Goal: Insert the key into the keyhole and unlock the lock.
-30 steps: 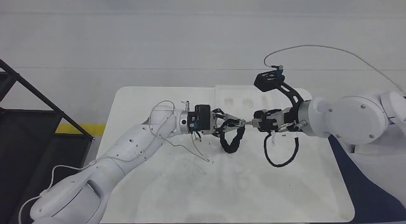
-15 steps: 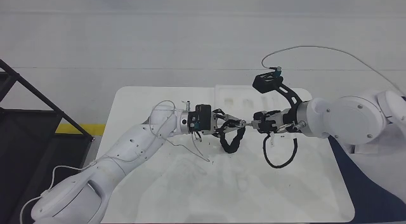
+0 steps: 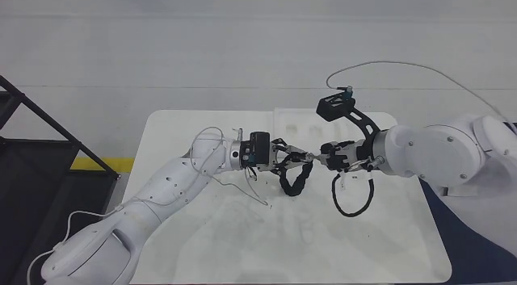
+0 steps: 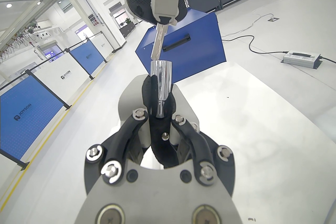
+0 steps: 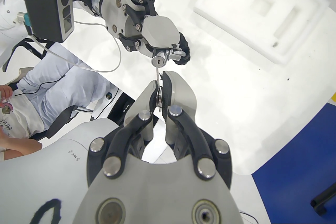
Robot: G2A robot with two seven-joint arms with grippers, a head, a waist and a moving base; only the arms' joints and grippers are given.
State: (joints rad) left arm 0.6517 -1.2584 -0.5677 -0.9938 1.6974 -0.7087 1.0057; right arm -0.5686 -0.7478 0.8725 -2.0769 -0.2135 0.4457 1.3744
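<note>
Your left hand is clenched on the lock, whose black cable loops down under it toward the surface. Your right hand pinches the key, its tip at the edge of the lock's face just ahead of the fingers. A foam tray lies beyond both hands.

You see a mirror-glossy chrome lock cylinder, a duller silver metal key, and a smooth matt white desk.
</note>
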